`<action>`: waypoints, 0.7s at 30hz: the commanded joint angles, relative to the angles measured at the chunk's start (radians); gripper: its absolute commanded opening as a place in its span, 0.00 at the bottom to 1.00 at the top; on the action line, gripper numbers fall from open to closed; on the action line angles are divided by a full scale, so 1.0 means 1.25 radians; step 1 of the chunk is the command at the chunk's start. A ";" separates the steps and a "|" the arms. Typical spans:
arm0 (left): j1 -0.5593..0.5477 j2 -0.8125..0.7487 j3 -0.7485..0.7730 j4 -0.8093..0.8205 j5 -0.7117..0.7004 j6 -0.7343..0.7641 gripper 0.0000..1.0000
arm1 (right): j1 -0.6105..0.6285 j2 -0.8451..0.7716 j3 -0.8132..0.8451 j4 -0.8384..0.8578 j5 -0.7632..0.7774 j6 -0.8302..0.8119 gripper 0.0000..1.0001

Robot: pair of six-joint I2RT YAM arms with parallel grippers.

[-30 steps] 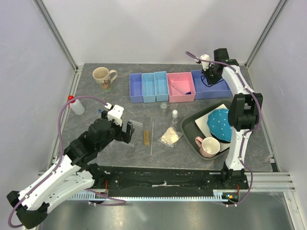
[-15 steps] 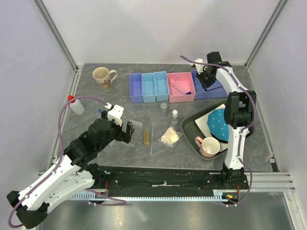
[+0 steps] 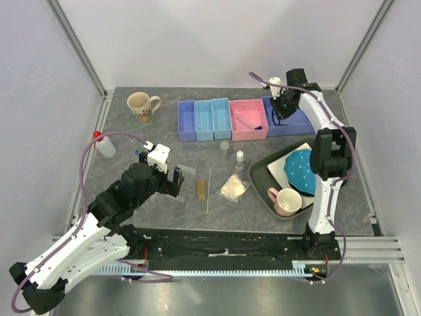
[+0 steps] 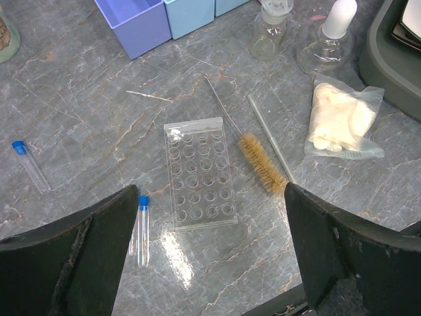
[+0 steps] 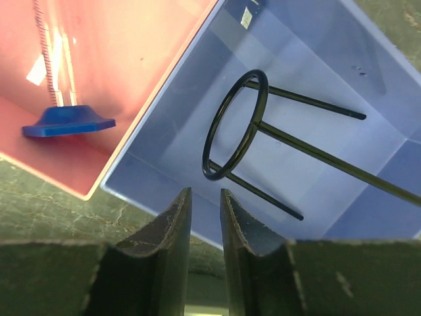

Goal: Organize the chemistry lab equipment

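My left gripper (image 3: 168, 180) is open and empty, hovering over the clear rack (image 4: 199, 172), which lies flat. Blue-capped tubes (image 4: 143, 220) lie to its left, one farther off (image 4: 29, 166). An amber brush (image 4: 262, 162) and a thin rod (image 4: 270, 135) lie to its right, then a whitish bag (image 4: 342, 122). Two clear bottles, one white-capped, stand beyond. My right gripper (image 3: 279, 103) hangs over the purple bin (image 5: 316, 72), jaws slightly apart and empty (image 5: 205, 197). The black wire ring (image 5: 237, 128) lies free in that bin. The red-capped squeeze bottle (image 3: 104, 145) stands far left.
A row of blue bins (image 3: 204, 120) and a pink bin (image 3: 248, 120), which holds a small blue piece (image 5: 69, 122), stands at the back. A beige mug (image 3: 141, 105) is at the back left. A dark tray (image 3: 263, 178) with a blue dotted plate and a pink mug (image 3: 286, 201) is at the right.
My right gripper has shifted a little left over the purple bin. The left arm and the items on the table have not moved.
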 commanded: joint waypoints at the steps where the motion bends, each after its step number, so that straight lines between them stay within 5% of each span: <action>1: -0.002 -0.003 0.006 0.027 -0.006 0.028 0.98 | 0.003 -0.104 -0.022 0.015 -0.046 0.024 0.31; 21: -0.002 -0.003 0.008 0.026 -0.006 0.028 0.98 | 0.009 -0.254 -0.163 0.052 -0.152 0.059 0.35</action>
